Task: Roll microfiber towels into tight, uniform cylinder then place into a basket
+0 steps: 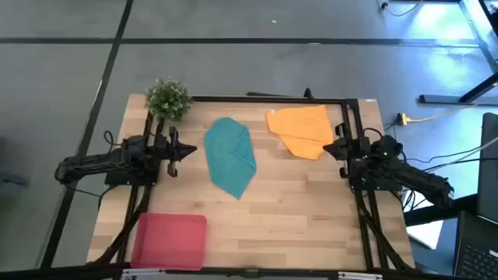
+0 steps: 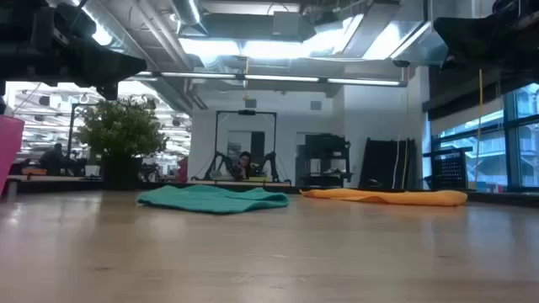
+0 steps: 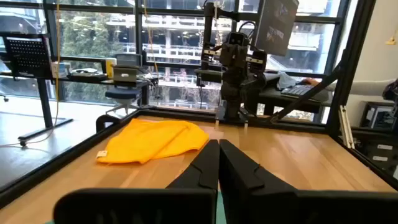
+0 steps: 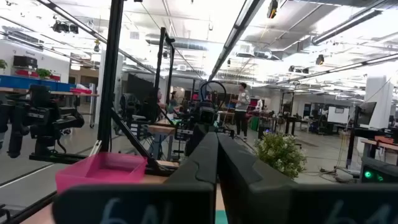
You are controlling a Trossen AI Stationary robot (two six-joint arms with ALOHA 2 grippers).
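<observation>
Pale butcher-block wood covers the table (image 1: 311, 210), which sits inside a black frame in a bright, glass-walled workshop.

Near the middle of it lies the teal blue-green microfiber towel (image 1: 230, 157), spread loose and flat, with a few soft folds but no roll begun. Close beside it, toward the far right corner, the bright orange microfiber towel (image 1: 302, 130) lies just as slack, one edge doubled over. Both look laid out flat so that an edge can be caught and turned.

Well apart from them, at the near left corner, waits the shallow red-pink rectangular basket (image 1: 170, 240), with nothing in it, placed where a finished roll could be dropped without crossing the cloths.

Flanking the towels, the left gripper (image 1: 187, 150) hovers just off the teal towel's left edge and the right gripper (image 1: 331, 148) just beside the orange one; each has its dark fingers pressed together, holding nothing. Judging by that, the rolling has not started.

A small green potted plant (image 1: 168, 98) stands at the far left corner, clear of the work.
</observation>
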